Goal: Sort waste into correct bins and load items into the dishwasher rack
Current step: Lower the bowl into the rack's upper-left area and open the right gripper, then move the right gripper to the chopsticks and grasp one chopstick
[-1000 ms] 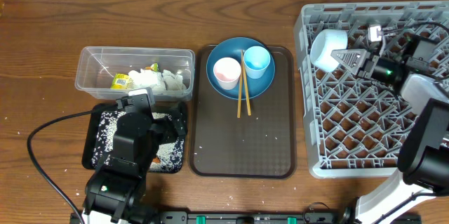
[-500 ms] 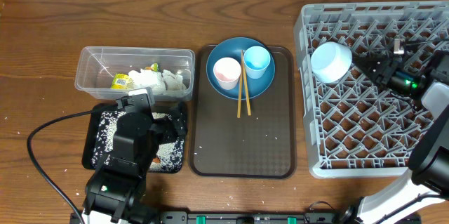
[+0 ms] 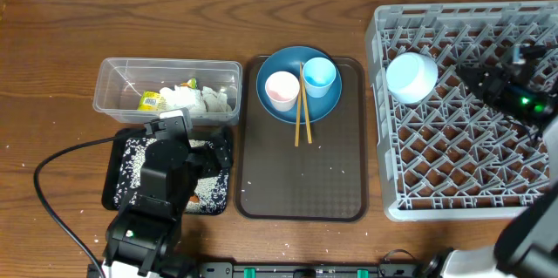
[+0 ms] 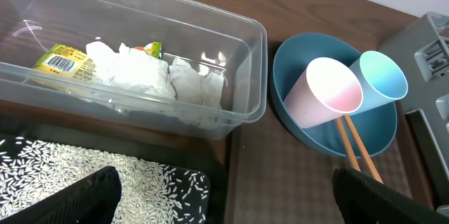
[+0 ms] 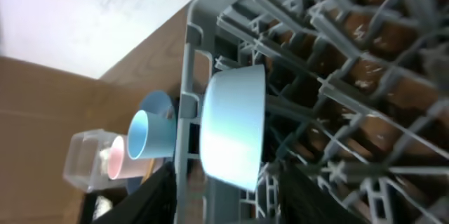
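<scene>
The pale blue bowl lies on its side in the far left part of the grey dishwasher rack; it also shows in the right wrist view. My right gripper is open and empty, just right of the bowl and clear of it. The dark blue plate holds the white cup with pink inside, the light blue cup and the wooden chopsticks. My left gripper is open and empty above the black tray of rice.
The plate sits on a brown serving tray between bins and rack. The clear tub behind the black tray holds the yellow-green wrapper and white tissue. A black cable loops at the front left.
My right gripper let go of the bowl and drew back to the right over the rack. The bowl stays tipped in the rack. The left arm has not moved.
</scene>
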### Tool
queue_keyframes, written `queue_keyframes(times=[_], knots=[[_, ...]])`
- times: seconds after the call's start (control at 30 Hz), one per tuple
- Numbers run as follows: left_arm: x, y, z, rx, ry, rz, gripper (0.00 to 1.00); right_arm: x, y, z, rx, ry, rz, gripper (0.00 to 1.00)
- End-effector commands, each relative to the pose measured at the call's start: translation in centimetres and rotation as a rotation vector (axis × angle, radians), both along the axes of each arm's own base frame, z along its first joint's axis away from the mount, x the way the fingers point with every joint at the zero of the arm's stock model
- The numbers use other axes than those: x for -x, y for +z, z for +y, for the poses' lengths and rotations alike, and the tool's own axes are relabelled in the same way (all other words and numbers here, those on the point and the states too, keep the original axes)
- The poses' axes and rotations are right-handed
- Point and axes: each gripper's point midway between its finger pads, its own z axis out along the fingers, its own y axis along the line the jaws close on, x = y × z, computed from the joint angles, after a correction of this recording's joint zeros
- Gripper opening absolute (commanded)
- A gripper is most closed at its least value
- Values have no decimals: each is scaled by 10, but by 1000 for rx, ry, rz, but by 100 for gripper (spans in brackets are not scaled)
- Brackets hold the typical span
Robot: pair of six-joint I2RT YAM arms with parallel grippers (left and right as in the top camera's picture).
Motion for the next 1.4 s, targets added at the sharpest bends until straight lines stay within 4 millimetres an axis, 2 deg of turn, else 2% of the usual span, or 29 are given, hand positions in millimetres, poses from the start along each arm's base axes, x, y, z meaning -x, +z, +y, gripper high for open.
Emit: queue_keyframes(times=[0.0,0.07,0.17,0.27,0.43,0.57,0.63,0.8,0.97,1.07,1.37], knots=[[-3,3,2,-13,9,-3,98,10,20,-9,157,-35,-28,56],[-4,0,2,-17,9,7,98,18,33,-4,177,-30,-48,63],[-5,-4,2,-21,9,23,98,32,48,7,169,-22,-50,66],[-6,-8,2,-25,8,37,98,48,53,26,141,12,-15,61],[-3,-18,2,-39,8,81,98,70,51,71,152,144,33,54],[-8,-19,15,-87,71,77,98,83,39,110,224,252,104,51],[-12,-13,21,-102,106,45,98,88,30,130,273,287,157,51],[-23,6,20,-77,117,-45,98,92,17,176,399,322,209,51],[-21,-4,20,-91,116,-5,98,98,11,221,467,336,211,50],[-20,-10,20,-101,114,22,98,103,2,240,510,340,225,49],[-22,-25,20,-119,112,75,98,102,-45,291,592,417,261,49]])
